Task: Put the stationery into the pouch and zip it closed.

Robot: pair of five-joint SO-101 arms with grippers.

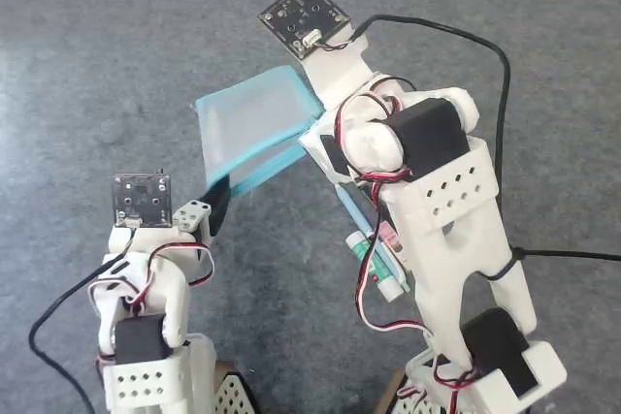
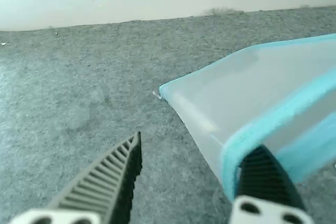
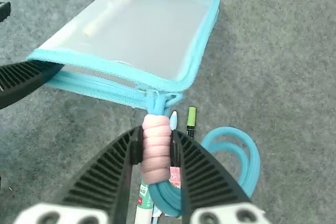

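The right claw (image 3: 156, 130) is clamped on a pink ribbed piece (image 3: 156, 153), which seems to be joined to the zipper end (image 3: 154, 98) of the pouch (image 3: 142, 30). This corner of the pouch is raised well clear of the tabletop (image 1: 97, 75). At the opposite end of the pouch mouth is the left claw (image 2: 198, 142), with its fingers apart. One finger (image 2: 262, 177) is against the teal edge band, possibly just inside the mouth, and the other finger touches nothing.

The pouch is of thin, half-clear plastic with a cloth border. I judge it light and soft, so it will bend and slide easily on the grey felt-like tabletop. The better places to hold are the border and the zipper piece, not the slippery wall. One pale stick-like thing shows through the wall, already inside.

The rest of the stationery (image 1: 374, 259) lies on the tabletop just beside the zipper corner of the pouch, under the right arm: a green marker (image 3: 190, 121) and some pens. They look light and mostly round, so they may roll; the middle of the shaft is a safe place to grip.

Room is tight on this side – arm, cables and stationery are crowded together. Beyond the far edge of the pouch, and on the left claw's side of it, the tabletop is open.
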